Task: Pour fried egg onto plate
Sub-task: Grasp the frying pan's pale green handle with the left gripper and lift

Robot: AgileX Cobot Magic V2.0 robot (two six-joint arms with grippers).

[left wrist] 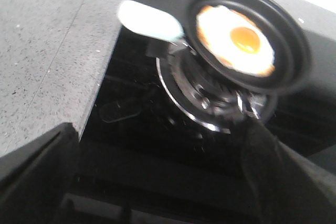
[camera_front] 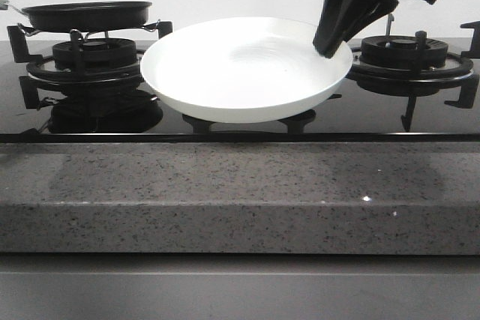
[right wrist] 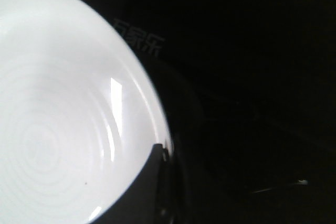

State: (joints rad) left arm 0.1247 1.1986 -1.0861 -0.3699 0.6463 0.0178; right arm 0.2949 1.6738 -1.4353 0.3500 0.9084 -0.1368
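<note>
The right end effector (camera_front: pixel 330 49) pinches the wide glossy white plate (camera_front: pixel 240 73) between black burner grates (camera_front: pixel 409 54), away from the orange-yolked fried egg (left wrist: pixel 235 39) in the small black pan (left wrist: pixel 249 35); white glass lettering (right wrist: pixel 139 40) is unreadable, left end effector spread.

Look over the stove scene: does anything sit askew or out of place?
The plate is not lying flat: the right gripper holds it by its rim, lifted and tilted above the cooktop. The fried egg sits intact in the black pan on the left burner. Nothing spilled.

fried egg (left wrist: pixel 235 40): blurry in the left wrist view, hidden inside the pan (camera_front: pixel 88 14) from the front
plate (right wrist: pixel 58 129): cut off by the frame, rim partly behind the right gripper's finger (right wrist: pixel 144 187)
left gripper: fingertips out of frame
</note>
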